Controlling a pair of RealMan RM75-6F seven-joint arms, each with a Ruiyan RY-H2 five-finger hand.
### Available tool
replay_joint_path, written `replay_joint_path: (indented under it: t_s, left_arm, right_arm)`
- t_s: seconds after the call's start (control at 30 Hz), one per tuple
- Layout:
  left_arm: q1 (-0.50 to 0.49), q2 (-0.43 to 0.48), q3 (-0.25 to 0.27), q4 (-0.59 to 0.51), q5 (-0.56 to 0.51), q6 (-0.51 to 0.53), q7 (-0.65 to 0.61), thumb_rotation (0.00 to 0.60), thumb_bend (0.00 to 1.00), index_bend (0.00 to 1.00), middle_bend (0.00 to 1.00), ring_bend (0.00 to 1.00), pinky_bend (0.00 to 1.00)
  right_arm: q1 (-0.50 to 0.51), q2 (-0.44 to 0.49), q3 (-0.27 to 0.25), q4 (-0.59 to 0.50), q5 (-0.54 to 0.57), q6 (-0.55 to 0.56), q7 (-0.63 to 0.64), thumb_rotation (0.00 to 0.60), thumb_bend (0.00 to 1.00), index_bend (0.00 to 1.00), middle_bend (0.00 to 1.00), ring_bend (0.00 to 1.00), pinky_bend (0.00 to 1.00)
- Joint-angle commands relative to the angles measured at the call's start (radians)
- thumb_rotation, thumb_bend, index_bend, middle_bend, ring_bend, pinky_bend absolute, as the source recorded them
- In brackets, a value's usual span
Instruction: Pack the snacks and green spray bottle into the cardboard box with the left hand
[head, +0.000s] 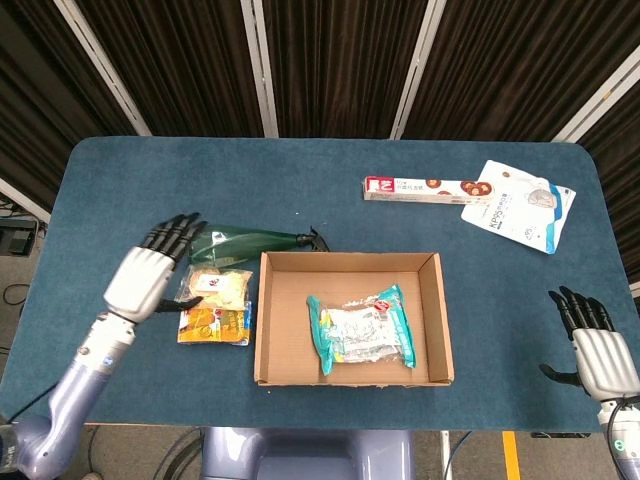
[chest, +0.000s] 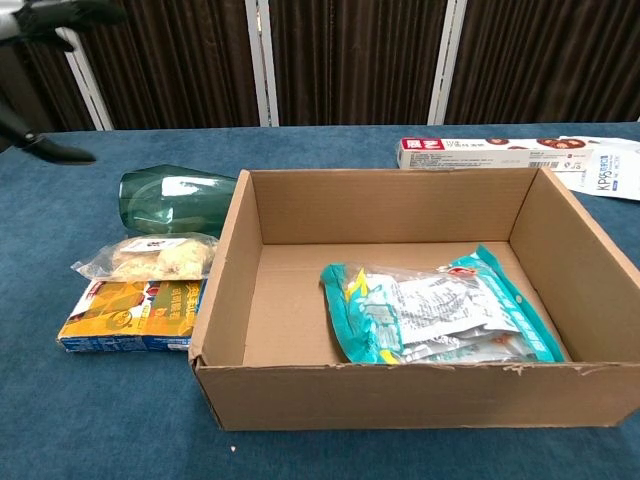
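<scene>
The left hand (head: 150, 270) hovered left of the cardboard box (head: 437, 310), fingers spread, holding nothing. A teal snack bag (head: 360, 330) lay inside; the green bottle (head: 245, 241) just outside. The right hand (head: 595, 350) seemed open, empty.

Both views are bright and evenly lit, the light seeming to come from overhead, with only soft, short shadows. Inside the cardboard box (chest: 400, 300) the left wall shades the floor beside it. The green spray bottle (chest: 175, 198) carries a pale glare patch, and the teal snack bag (chest: 440, 315) glints. Focus is sharp except for the motion-blurred left hand in the chest view; the dark curtain (head: 330, 60) stays dim.
</scene>
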Motion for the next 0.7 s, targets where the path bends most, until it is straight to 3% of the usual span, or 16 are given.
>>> replay_joint_path:
  t_s: [0.03, 0.3, 0.7]
  left_arm:
    - [-0.014, -0.019, -0.013, 0.116, -0.115, -0.051, 0.044, 0.600, 0.00, 0.00, 0.00, 0.00, 0.08]
    - [-0.098, -0.111, -0.032, 0.307, -0.287, -0.197, 0.073, 0.600, 0.00, 0.00, 0.00, 0.00, 0.06]
    - [-0.217, -0.299, -0.023, 0.535, -0.364, -0.315, 0.125, 0.600, 0.00, 0.00, 0.00, 0.00, 0.05]
  right_arm:
    - [0.002, -0.006, -0.003, -0.004, -0.003, -0.002, -0.012, 0.600, 0.00, 0.00, 0.00, 0.00, 0.00]
    - [0.008, -0.016, 0.000, -0.004, 0.008, -0.012, -0.039, 0.600, 0.00, 0.00, 0.00, 0.00, 0.00]
    - [0.019, -0.028, 0.011, 0.004, 0.050, -0.039, -0.067, 0.600, 0.00, 0.00, 0.00, 0.00, 0.00]
